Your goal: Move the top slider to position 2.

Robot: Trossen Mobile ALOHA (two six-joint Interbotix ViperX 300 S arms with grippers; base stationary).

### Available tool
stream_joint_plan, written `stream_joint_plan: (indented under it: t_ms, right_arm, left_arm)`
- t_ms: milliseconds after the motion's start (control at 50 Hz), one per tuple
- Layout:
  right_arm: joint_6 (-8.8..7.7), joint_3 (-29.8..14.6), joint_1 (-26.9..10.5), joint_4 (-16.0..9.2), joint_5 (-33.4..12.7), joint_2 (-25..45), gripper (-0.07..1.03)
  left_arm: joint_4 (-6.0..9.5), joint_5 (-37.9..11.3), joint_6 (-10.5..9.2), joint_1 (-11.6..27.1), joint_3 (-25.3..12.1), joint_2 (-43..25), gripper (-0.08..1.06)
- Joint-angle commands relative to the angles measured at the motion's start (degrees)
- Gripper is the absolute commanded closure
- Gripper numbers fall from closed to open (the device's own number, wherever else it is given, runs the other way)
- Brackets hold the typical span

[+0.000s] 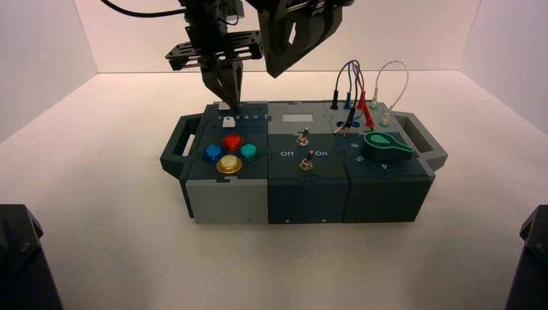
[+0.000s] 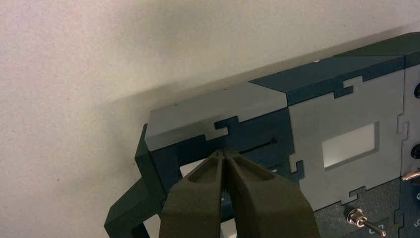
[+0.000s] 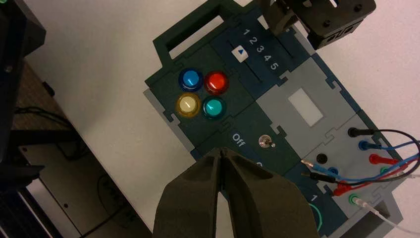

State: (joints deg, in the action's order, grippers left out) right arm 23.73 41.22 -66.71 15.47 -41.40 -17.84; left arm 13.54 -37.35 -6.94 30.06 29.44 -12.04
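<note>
The top slider (image 1: 223, 105), a small white cap, sits at the left end of its plain track at the box's back left. My left gripper (image 1: 232, 102) is shut, with its tips down on that track, right beside the cap's right side. In the left wrist view the cap (image 2: 191, 169) shows just beside the closed fingertips (image 2: 218, 159), and the dark slot (image 2: 257, 146) runs on beyond them. The numeral 2 (image 3: 254, 42) stands in the printed row 1 to 5. My right gripper (image 1: 283, 64) is shut and empty, held high over the box's middle.
A second white slider cap (image 3: 239, 53) with a blue triangle sits by numeral 2. Four round buttons (image 1: 231, 153), two toggle switches (image 1: 304, 150), a green knob (image 1: 386, 146) and plugged wires (image 1: 362, 97) fill the box. A handle (image 1: 181, 139) sticks out on the left.
</note>
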Motion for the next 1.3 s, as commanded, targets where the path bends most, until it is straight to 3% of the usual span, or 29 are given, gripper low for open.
stream_joint_plan:
  t_ms: [20,700,1020,1200,1300]
  right_arm:
    - [-0.18,-1.85,-0.53,0.18,0.35,-0.18,0.98]
    - [-0.09,-0.26,-0.09,0.26,0.7,-1.32,0.98]
    - [-0.09,7.65,10.11,-2.37,8.17,-10.99,0.98]
    - [-0.18,11.25,13.97,-3.69,8.96,-19.78,0.98]
    - [-0.18,13.27,15.12,-5.63,10.02,-24.08,0.98]
  left_arm:
    - [-0.18,0.26,0.26,-0.44,-0.35,2.55,1.01]
    - [-0.7,-0.53,0.53,-2.46,2.11,6.59,1.01]
    - [-0.97,-0.53,0.97,-3.52,3.6,8.88,1.01]
    - [-0.97,0.0,0.97,-3.52,3.6,8.26,1.01]
    - [-0.97,0.35,0.97,-3.52,3.6,7.56,1.01]
